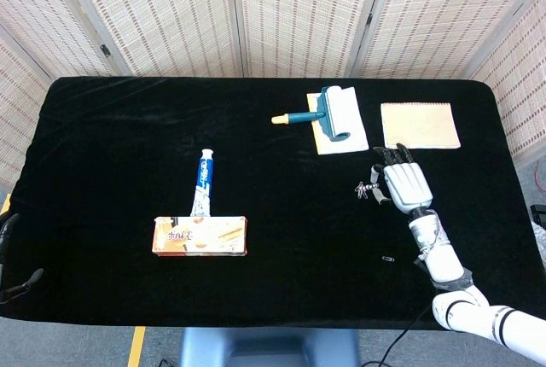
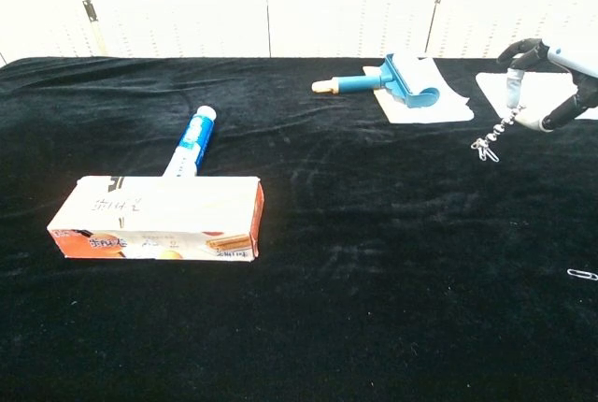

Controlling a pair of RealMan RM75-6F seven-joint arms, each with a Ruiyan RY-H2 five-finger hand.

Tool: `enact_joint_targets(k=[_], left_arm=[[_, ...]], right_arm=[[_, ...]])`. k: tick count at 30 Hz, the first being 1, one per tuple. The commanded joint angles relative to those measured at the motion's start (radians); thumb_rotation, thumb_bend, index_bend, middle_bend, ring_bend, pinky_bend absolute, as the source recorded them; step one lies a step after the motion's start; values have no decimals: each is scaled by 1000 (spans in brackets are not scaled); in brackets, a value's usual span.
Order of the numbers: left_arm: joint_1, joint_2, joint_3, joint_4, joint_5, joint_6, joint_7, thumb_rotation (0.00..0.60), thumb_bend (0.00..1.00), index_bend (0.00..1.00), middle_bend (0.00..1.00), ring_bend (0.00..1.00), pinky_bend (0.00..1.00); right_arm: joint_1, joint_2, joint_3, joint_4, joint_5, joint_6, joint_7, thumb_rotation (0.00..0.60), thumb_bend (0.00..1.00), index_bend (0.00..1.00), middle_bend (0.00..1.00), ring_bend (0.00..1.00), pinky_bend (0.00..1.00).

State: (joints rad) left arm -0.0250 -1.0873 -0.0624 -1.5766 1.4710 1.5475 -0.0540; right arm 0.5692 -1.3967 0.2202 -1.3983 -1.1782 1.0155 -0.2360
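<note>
My right hand (image 1: 404,183) (image 2: 551,84) hangs above the right part of the black table and pinches a short string of metal balls with paper clips (image 1: 368,188) (image 2: 495,136) at its end, which dangles off the cloth. It is just below the blue lint roller (image 1: 325,113) (image 2: 400,81) on its white sheet and near the tan notepad (image 1: 419,125). A single loose paper clip (image 1: 389,259) (image 2: 581,274) lies on the cloth nearer to me. Only a dark bit of my left hand (image 1: 10,256) shows at the far left edge, its fingers unclear.
An orange snack box (image 1: 200,235) (image 2: 157,218) lies left of centre with a blue and white tube (image 1: 203,181) (image 2: 192,141) behind it. A black cloth (image 1: 128,145) covers the table. Woven screens (image 1: 273,8) stand behind.
</note>
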Motion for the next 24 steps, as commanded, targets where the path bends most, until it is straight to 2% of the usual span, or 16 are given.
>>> enact_joint_targets(k=[1,2,3,4,5,6,7,8,11,16,24], left_arm=[[0,-1,-1,1,-1,-1,-2,600,257,0,69,53,35],[-1,-1,-1,1,-2,-2,-2,600,256,0,69,53,35],[-1,-1,-1,1,-3,-3,-1,600,256,0,69,53,34],[-1,-1,-1,0,-4,-3,0,600,256,0,69,54,34],[-1,-1,-1,0,-5,-4,1,600,256,0,69,54,34],[-1,0,-1,-1,-5,-5,1,600,256,0,69,54,35],[-1,0,-1,-1,-5,-5,0,600,256,0,69,54,35],[-1,0,-1,-1,-4,-4,0,600,256,0,69,54,35],[1,1,0,-2,-1,0,-3,600,256,0,69,54,35],[2,2,0,-2,0,3,-5,600,256,0,69,54,35],[1,0,2,-6,5,3,6,600,256,0,69,54,35]], right_arm=[[0,-3,0,7,-5,6,15,600,593,890,157,136,0],[0,-5,0,11,-9,8,29,600,593,836,146,136,0],[-2,-8,0,16,-14,11,43,600,594,741,123,132,0],[-3,-8,-3,22,-14,8,53,600,593,556,85,120,0],[-3,-6,-4,24,-14,5,56,600,588,412,54,108,0],[-4,-5,-4,28,-17,9,59,600,567,187,18,84,0],[-5,-7,-5,35,-25,20,60,600,546,81,4,69,0],[-6,-8,-5,39,-27,26,58,600,519,25,0,60,0],[-11,-3,-8,35,-21,36,44,600,440,0,0,42,0],[-22,6,-13,33,-31,55,52,600,369,0,0,35,0],[-48,51,-27,-16,-30,69,56,600,368,0,0,5,0]])
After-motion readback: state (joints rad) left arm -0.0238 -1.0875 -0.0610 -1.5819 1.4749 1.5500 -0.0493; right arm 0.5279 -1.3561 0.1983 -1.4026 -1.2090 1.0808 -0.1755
